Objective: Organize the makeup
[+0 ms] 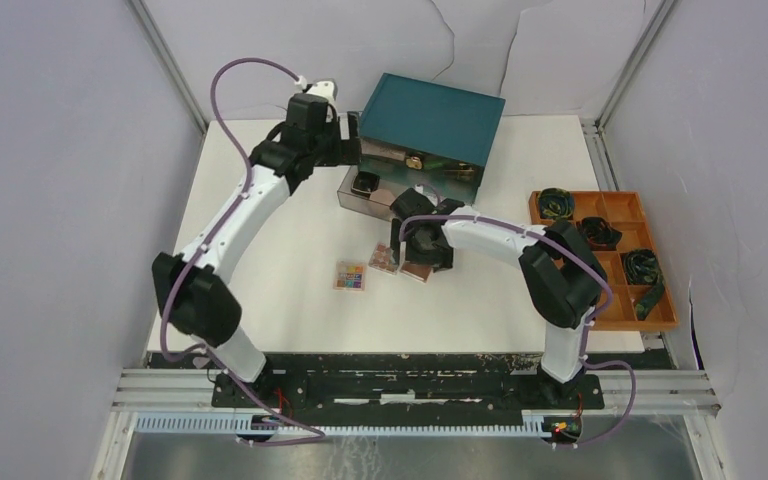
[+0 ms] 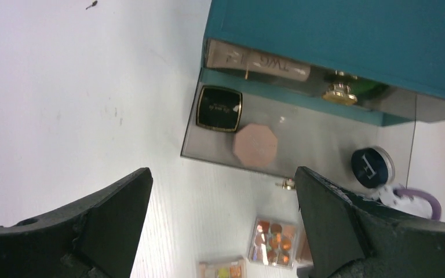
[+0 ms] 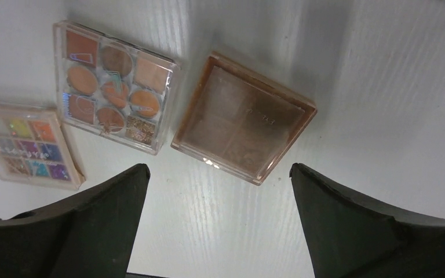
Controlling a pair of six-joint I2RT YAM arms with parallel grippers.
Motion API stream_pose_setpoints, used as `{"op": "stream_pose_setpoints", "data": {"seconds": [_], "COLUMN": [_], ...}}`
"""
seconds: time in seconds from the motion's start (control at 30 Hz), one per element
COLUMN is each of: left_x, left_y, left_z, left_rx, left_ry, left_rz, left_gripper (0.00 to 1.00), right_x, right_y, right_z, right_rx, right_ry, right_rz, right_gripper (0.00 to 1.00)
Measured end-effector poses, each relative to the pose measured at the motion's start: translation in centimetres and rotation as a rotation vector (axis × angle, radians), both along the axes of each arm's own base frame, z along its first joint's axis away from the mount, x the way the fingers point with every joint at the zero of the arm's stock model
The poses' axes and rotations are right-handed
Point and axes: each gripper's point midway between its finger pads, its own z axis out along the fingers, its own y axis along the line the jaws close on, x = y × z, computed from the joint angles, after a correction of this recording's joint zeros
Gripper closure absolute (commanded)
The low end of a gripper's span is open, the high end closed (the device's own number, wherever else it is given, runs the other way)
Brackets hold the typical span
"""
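Note:
Three square palettes lie on the white table: a colourful one (image 1: 350,276) (image 3: 28,145), an orange-toned one (image 1: 384,258) (image 3: 113,87) and a brown one (image 1: 418,270) (image 3: 244,117). My right gripper (image 1: 416,243) (image 3: 219,174) hovers open and empty just above them, the brown palette lying just past its fingertips. The clear lower drawer (image 2: 324,139) stands pulled out and holds a black square compact (image 2: 219,108), a pink octagonal compact (image 2: 255,145) and a dark blue round compact (image 2: 372,166). A slim tube (image 2: 258,62) lies in the upper drawer. My left gripper (image 1: 353,152) (image 2: 223,191) is open and empty high up beside the left end of the teal drawer box.
The teal drawer box (image 1: 430,120) with a gold knob (image 2: 340,92) stands at the back centre. An orange compartment tray (image 1: 615,208) with dark coiled cables (image 1: 558,203) sits at the right. Grey walls enclose the table on the left, back and right.

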Motion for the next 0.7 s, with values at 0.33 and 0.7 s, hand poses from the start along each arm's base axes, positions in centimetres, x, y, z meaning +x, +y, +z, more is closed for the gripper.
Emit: {"op": "stream_pose_setpoints", "data": {"seconds": [0.33,0.7], "left_x": [-8.4,-10.5], "left_y": [2.3,2.8], "left_z": [-6.4,-4.8], "left_rx": [0.016,-0.011], "left_ry": [0.148,0.111], "left_rz": [-0.051,-0.068], "left_gripper": [0.02,0.02], "right_x": [-0.3,1.2], "right_y": [-1.2,-1.2], "right_z": [-1.2,-2.6], "right_rx": [-0.092,-0.112], "right_ry": [-0.022,-0.065], "right_rz": [-0.203,-0.302], "right_gripper": [0.00,0.00]}}
